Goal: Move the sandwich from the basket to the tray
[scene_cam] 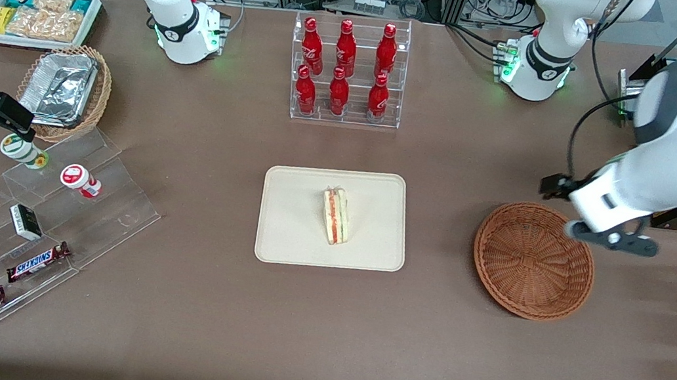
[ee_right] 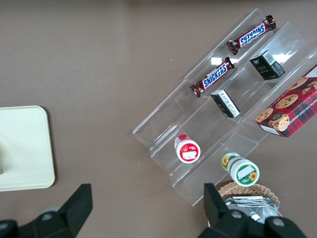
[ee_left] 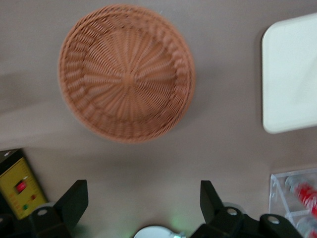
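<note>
The triangular pale-bread sandwich [scene_cam: 335, 216] lies on the cream rectangular plastic tray [scene_cam: 289, 236]. The round reddish-brown wicker basket [scene_cam: 532, 260] shows empty in the wrist view, the black two-finger gripper [ee_left: 141, 204] spread wide above it, holding nothing. The brown tabletop [scene_cam: 197, 302] carries everything.

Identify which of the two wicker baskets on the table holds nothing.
The reddish-brown basket under the open gripper holds nothing; the sandwich lies on the tray. The lighter tan basket holds foil trays.

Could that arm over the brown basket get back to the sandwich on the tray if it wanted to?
Probably yes. The sandwich lies uncovered on the tray, nothing stands between it and the open gripper above the basket.
</note>
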You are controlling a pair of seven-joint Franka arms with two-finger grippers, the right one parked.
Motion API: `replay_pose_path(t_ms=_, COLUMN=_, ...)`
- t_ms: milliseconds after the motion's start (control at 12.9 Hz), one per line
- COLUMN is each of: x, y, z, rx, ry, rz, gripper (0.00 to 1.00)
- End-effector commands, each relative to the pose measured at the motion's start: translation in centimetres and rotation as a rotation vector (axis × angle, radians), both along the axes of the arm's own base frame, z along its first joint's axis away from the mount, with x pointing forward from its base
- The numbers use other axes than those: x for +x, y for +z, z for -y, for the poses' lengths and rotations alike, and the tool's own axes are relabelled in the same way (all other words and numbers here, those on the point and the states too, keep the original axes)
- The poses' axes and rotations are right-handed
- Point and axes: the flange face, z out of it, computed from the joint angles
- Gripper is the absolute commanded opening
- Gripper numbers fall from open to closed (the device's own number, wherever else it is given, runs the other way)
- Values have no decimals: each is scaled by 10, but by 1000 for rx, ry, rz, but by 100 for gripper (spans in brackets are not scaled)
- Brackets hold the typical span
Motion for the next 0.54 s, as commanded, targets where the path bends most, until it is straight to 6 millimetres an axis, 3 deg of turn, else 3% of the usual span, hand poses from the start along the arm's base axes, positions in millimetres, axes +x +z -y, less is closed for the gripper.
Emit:
replay_pose_path(t_ms=0, x=-27, y=32, z=-31, rx=-24, ry=-26, rz=-8, gripper=100)
replay_pose_path(t_ms=233, x=-47, y=69, z=-37, rx=-16, ry=-20, rz=-9, gripper=100)
replay_pose_path(t_ms=466, x=-53, y=86, z=-43, rx=-16, ry=-4, rz=-4, gripper=100)
